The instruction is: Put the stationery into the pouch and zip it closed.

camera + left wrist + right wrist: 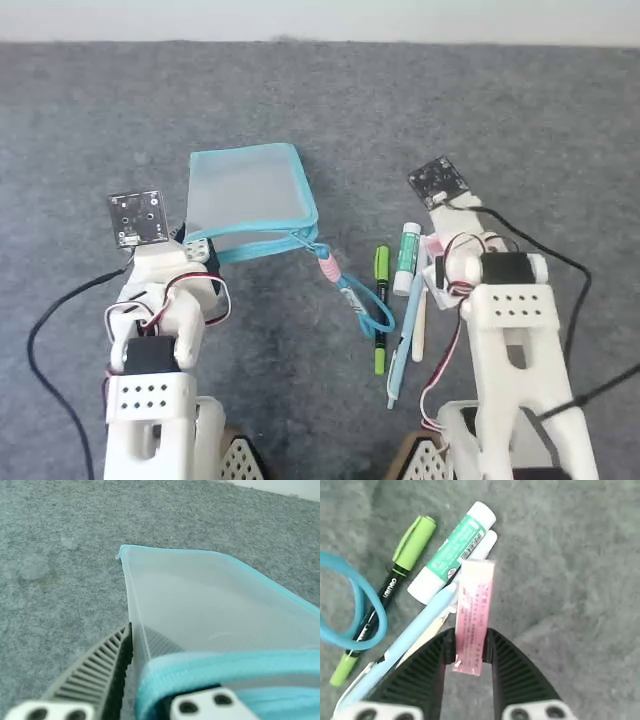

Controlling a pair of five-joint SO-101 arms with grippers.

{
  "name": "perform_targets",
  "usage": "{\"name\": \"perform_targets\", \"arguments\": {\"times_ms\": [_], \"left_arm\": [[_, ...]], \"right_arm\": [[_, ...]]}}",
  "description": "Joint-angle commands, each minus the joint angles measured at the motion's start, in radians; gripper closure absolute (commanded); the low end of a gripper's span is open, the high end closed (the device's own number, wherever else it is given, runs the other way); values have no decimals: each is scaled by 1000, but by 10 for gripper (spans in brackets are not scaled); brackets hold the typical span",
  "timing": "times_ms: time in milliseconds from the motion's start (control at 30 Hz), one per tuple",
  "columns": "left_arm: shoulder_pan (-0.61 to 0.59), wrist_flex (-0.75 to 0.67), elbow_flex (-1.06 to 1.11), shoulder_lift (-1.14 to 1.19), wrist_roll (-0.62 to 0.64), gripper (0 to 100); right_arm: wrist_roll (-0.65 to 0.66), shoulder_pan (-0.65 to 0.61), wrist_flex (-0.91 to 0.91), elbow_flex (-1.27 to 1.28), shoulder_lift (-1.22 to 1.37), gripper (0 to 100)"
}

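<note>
Pinching one pink packet (474, 611), right tool (469, 642), left tool (138, 637) gripping one pouch (210, 602), one glue stick (451, 554) lying loose

Grey carpet (330, 100); pale strip (320, 20), prob. wall.

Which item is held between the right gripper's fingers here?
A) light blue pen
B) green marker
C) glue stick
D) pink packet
D: the right wrist view shows the pink packet pinched between the fingers of the right gripper.
</note>
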Motion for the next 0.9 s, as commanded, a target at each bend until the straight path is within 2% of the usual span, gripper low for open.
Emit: {"name": "perform_targets", "arguments": {"times_ms": [0, 133, 200, 700, 867], "left_arm": [[-3, -31, -4, 2, 8, 988], [-3, -34, -2, 2, 8, 988], [-3, -35, -2, 2, 8, 988], [-3, -32, -2, 2, -23, 988], [-3, -32, -1, 2, -25, 988]], "right_arm": [[5, 7, -114, 26, 84, 985], [-63, 7, -193, 35, 232, 906], [-52, 7, -213, 26, 278, 869], [-46, 7, -205, 31, 317, 879], [-44, 7, -131, 31, 317, 877]]}}
